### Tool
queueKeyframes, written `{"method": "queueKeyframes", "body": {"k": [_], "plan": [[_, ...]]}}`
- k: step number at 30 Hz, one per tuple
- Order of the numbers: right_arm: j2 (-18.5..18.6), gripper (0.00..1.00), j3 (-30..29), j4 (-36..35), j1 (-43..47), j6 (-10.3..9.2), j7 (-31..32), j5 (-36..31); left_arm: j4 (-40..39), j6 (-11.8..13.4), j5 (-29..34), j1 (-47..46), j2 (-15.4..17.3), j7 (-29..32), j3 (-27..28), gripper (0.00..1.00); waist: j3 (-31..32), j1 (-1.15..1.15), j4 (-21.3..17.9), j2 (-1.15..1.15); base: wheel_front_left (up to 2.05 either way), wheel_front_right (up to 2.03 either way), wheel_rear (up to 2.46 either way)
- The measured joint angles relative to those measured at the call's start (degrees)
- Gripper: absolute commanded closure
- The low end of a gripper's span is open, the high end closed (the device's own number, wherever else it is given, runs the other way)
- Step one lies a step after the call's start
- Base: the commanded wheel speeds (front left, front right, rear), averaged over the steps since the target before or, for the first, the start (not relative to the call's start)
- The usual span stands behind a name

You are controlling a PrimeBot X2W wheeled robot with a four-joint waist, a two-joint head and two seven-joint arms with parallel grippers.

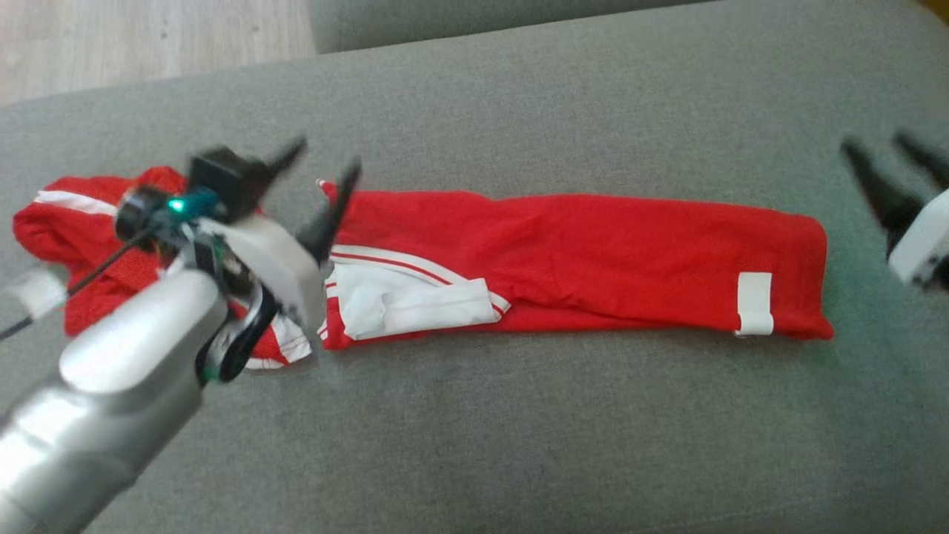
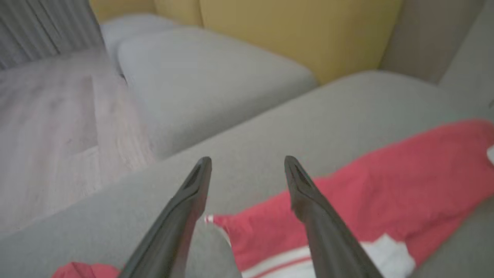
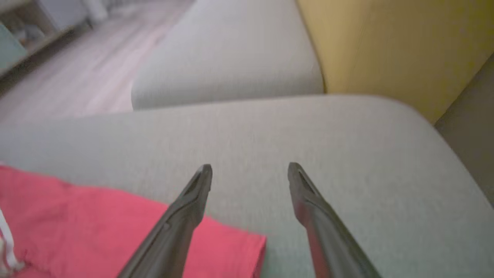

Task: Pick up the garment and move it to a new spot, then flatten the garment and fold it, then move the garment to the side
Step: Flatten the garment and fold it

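A red garment [image 1: 578, 252] with white stripes and a white patch lies folded into a long band across the grey sofa seat [image 1: 519, 415]. Another red piece of clothing lies bunched under my left arm. My left gripper [image 1: 326, 174] hovers open over the garment's left part, nothing between its fingers; the left wrist view has the red cloth [image 2: 386, 193] below and right of the open fingers. My right gripper [image 1: 886, 159] stands open just past the garment's right end. In the right wrist view the folded corner [image 3: 231, 247] lies beneath the left fingertip [image 3: 202, 181].
A second grey cushion [image 2: 200, 77] and a yellow backrest [image 2: 308, 34] lie beyond the seat. Wooden floor [image 1: 148, 37] runs along the far left. Bare seat fabric stretches in front of the garment toward me.
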State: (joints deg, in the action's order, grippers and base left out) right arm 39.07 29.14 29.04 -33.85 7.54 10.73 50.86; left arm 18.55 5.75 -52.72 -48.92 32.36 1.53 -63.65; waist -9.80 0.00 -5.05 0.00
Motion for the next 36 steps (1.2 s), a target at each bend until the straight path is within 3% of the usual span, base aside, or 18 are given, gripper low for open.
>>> {"method": "queueKeyframes", "body": {"k": [6, 10, 13, 17, 22, 26, 33, 36], "plan": [[-9.29, 0.0, -11.51, -1.18, 0.42, 0.0, -15.51, -9.17, -0.24, 7.22, -0.96, 1.23, -4.46, -15.1, 9.34, 0.0, 2.26, 0.0, 0.22, 0.0, 0.0, 0.0, 0.0], [-15.39, 0.0, -17.48, -2.9, 2.79, 0.0, -21.15, -15.77, -1.22, 9.55, 1.78, 5.94, -5.7, -15.99, 13.28, 0.0, 3.45, -0.01, 0.06, 0.0, 0.0, 0.0, 0.0], [-21.64, 0.0, -22.56, -5.87, 7.69, 0.0, -23.41, -22.5, -5.47, 11.48, 8.14, 13.67, -8.36, -16.0, 20.64, 0.0, 4.14, -0.01, -0.11, 0.0, 0.0, 0.0, 0.0], [-29.56, 0.0, -29.1, -9.73, 15.54, 0.0, -24.53, -30.25, -8.91, 11.91, 16.78, 23.22, -12.73, -16.0, 27.84, 0.0, 4.79, -0.01, 0.01, 0.0, 0.0, 0.0, 0.0], [-35.41, 0.0, -31.54, -12.34, 24.95, 0.0, -24.93, -37.4, -7.99, 10.12, 23.63, 34.48, -17.81, -16.06, 32.21, 0.0, 5.41, -0.01, 0.41, 0.0, 0.0, 0.0, 0.0], [-35.95, 0.0, -32.63, -12.37, 29.06, 0.0, -24.94, -37.83, -7.38, 7.36, 27.22, 38.97, -21.62, -16.06, 36.44, 0.0, 5.05, -0.01, 0.8, 0.0, 0.0, 0.0, 0.0], [-36.39, 0.0, -32.54, -11.47, 28.67, 0.0, -24.95, -37.44, -6.6, 2.36, 32.93, 39.22, -24.91, -16.06, 41.72, 0.0, 3.85, -0.01, 1.12, 0.0, 0.0, 0.0, 0.0], [-36.44, 0.0, -36.54, -8.34, 26.47, 0.0, -23.42, -42.69, -6.03, 0.01, 35.21, 38.92, -26.32, -16.06, 43.2, 0.0, 2.6, -0.01, 1.21, 0.0, 0.0, 0.0, 0.0]]}}
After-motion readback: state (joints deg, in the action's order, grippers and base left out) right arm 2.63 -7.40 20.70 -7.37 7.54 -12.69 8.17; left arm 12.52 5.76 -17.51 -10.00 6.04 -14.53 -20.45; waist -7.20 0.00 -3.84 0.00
